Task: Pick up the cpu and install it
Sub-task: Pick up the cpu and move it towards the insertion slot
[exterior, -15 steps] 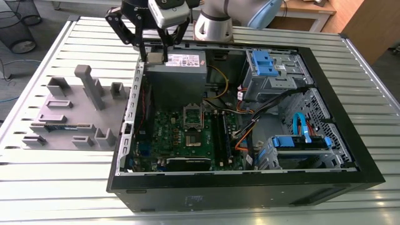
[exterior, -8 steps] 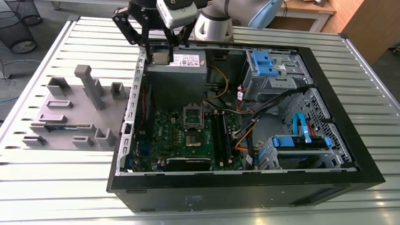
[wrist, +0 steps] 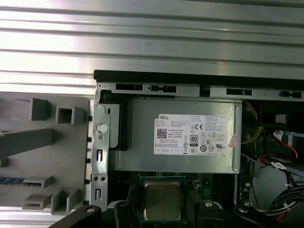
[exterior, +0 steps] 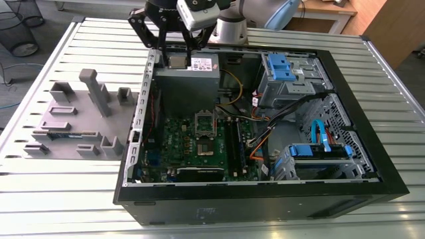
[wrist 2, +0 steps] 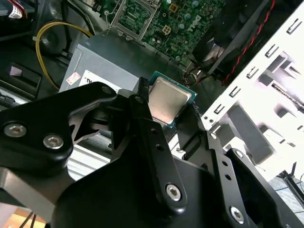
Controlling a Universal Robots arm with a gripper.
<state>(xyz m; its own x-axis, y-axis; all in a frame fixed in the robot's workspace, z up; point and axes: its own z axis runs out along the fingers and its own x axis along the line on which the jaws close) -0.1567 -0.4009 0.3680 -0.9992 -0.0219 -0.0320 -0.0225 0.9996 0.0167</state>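
Gripper (wrist 2: 172,116) clamped on the cpu (wrist 2: 167,99), a black finger (wrist 2: 142,107) pressed to each of two opposite edges, silver lid facing the camera in both wrist views. The cpu is held in the air over the grey power supply (wrist: 175,135) inside the open computer case (exterior: 371,164). Green motherboard (exterior: 192,144) well apart from the cpu. Grey parts fixture (exterior: 73,124) on the slatted table (exterior: 59,199), exterior view's left
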